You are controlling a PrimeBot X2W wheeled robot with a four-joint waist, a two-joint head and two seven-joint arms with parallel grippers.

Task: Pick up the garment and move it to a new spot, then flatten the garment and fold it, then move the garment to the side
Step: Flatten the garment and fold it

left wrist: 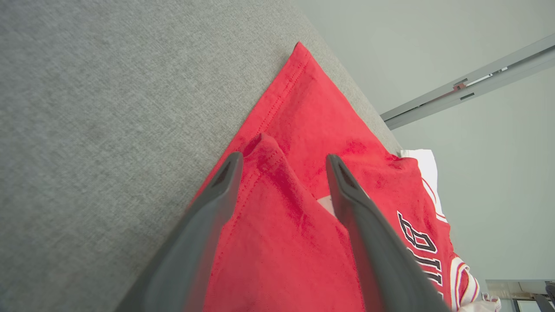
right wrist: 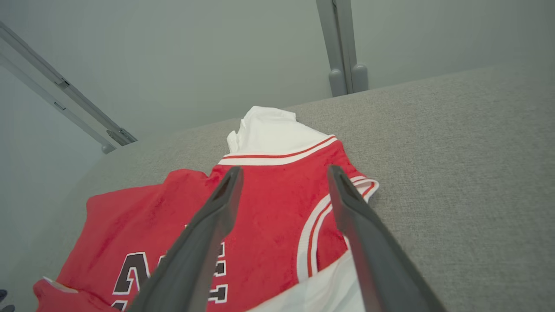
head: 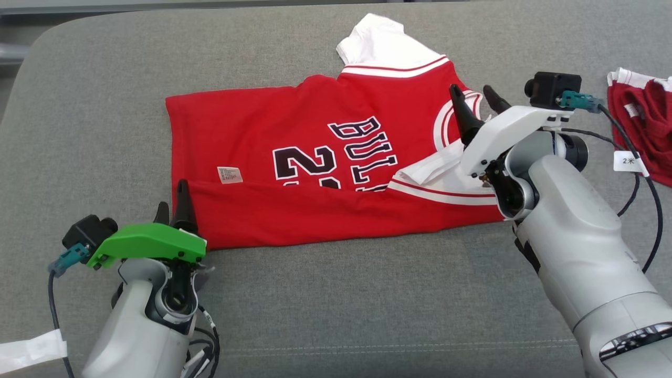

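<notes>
So on my screen the jersey (head: 325, 173) lies on the grey cushion (head: 341, 294) with its near edge folded up, left gripper (head: 172, 195) spread wide and empty at the folded corner, right gripper (head: 471, 90) likewise over the collar end.

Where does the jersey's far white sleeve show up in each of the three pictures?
Head view: white sleeve at top, right of centre.
Left wrist view: sleeve small, at right, mid-height.
Right wrist view: sleeve upper centre.
Shared landmark: black lettering on the red jersey.
</notes>
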